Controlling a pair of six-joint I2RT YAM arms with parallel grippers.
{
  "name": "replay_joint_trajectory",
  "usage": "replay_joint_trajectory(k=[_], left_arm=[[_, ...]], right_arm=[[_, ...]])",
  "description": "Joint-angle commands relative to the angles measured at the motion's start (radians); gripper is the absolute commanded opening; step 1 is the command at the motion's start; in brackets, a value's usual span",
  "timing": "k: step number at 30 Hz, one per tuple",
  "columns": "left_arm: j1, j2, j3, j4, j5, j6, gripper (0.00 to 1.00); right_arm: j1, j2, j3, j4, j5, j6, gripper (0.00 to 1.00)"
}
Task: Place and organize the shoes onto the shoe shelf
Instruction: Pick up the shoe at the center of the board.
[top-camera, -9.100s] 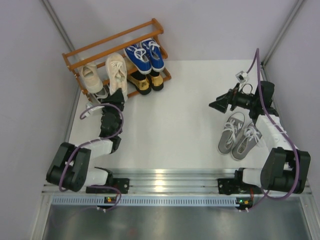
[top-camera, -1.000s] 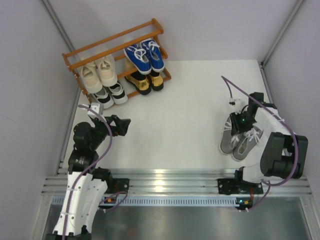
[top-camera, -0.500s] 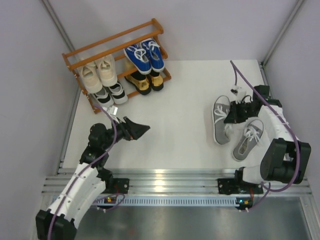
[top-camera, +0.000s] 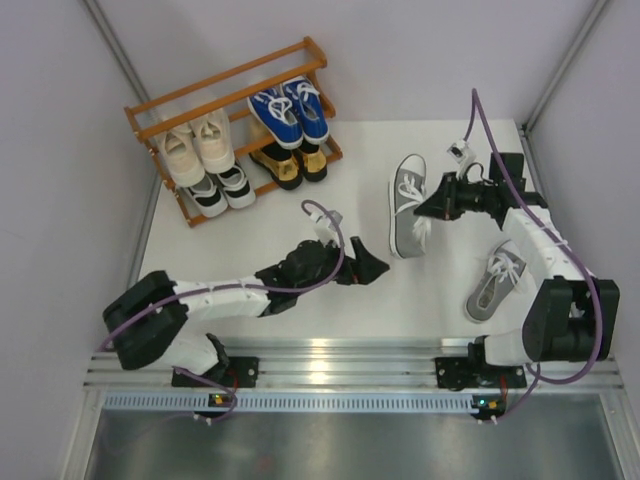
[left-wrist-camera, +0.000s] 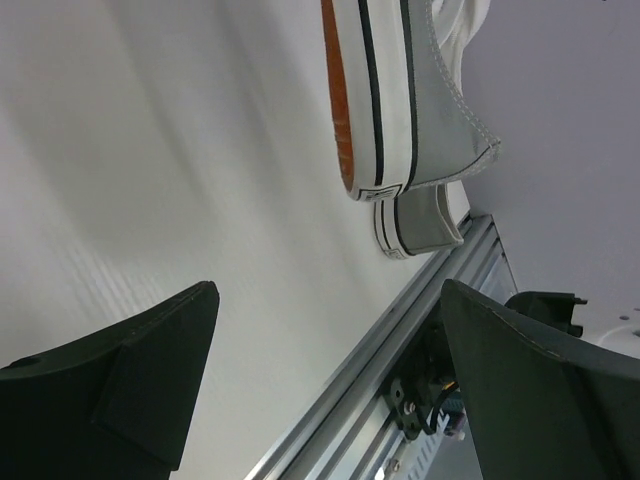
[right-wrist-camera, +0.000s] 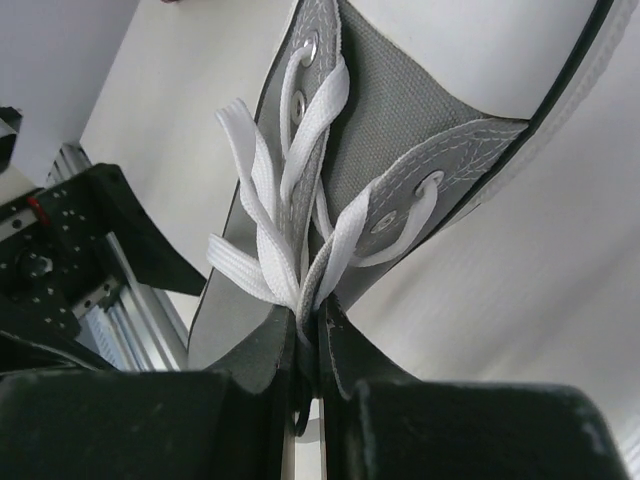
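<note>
Gripping a grey sneaker (top-camera: 408, 205) by the laces with clamped right jaws.
Holding it raised over the desk (top-camera: 300, 200), well apart from the shoe shelf (top-camera: 220, 78), beside wide-spread left jaws.

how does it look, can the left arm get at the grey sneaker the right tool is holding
Probably yes. The open left tool reaches toward the middle, near the held grey sneaker, with only bare table between them. The right tool pinches the shoe at its laces, leaving the heel end free.
</note>
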Motion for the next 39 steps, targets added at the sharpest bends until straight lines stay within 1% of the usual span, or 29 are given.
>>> replay_joint_trajectory(k=[1,2,7,8,11,12,16,17,19,20,23,25,29,32,33,37,39], left_arm=[[-0.057,0.095,0.085,0.208,-0.119,-0.039,0.98],[-0.067,0.133,0.094,0.233,-0.137,-0.038,0.98],[-0.137,0.203,0.158,0.242,-0.234,0.007,0.98],[-0.145,0.215,0.161,0.242,-0.298,0.012,0.98],[-0.171,0.253,0.149,0.311,-0.376,0.047,0.96],[-0.177,0.266,0.148,0.348,-0.386,0.051,0.94],[-0.177,0.312,0.149,0.408,-0.426,0.048,0.8],[-0.177,0.319,0.152,0.412,-0.432,0.048,0.74],[-0.177,0.319,0.154,0.434,-0.453,0.061,0.69],[-0.177,0.319,0.151,0.449,-0.46,0.071,0.63],[-0.177,0.306,0.144,0.478,-0.481,0.122,0.6],[-0.177,0.289,0.141,0.478,-0.489,0.159,0.6],[-0.179,0.255,0.106,0.533,-0.489,0.188,0.66],[-0.179,0.234,0.069,0.575,-0.498,0.176,0.73],[-0.177,0.232,0.065,0.576,-0.502,0.162,0.77],[-0.177,0.23,0.063,0.576,-0.498,0.139,0.84],[-0.177,0.235,0.065,0.58,-0.493,0.131,0.85]], right_arm=[[0.037,-0.032,-0.017,0.226,-0.132,0.148,0.0],[0.038,-0.038,-0.029,0.273,-0.137,0.16,0.0],[0.051,-0.068,-0.121,0.391,-0.149,0.237,0.0],[0.049,-0.077,-0.138,0.419,-0.151,0.253,0.0],[0.049,-0.087,-0.162,0.454,-0.166,0.296,0.0],[0.049,-0.087,-0.167,0.492,-0.172,0.307,0.0],[0.049,-0.096,-0.187,0.537,-0.188,0.346,0.0],[0.049,-0.102,-0.193,0.54,-0.189,0.35,0.0],[0.048,-0.107,-0.198,0.546,-0.192,0.352,0.0],[0.049,-0.111,-0.202,0.548,-0.197,0.352,0.0],[0.048,-0.114,-0.213,0.554,-0.2,0.35,0.0],[0.049,-0.116,-0.218,0.553,-0.198,0.343,0.0],[0.049,-0.113,-0.221,0.551,-0.198,0.335,0.0],[0.049,-0.111,-0.219,0.553,-0.201,0.332,0.0],[0.049,-0.108,-0.219,0.551,-0.201,0.332,0.0],[0.049,-0.105,-0.219,0.551,-0.206,0.329,0.0],[0.049,-0.107,-0.219,0.551,-0.209,0.327,0.0]])
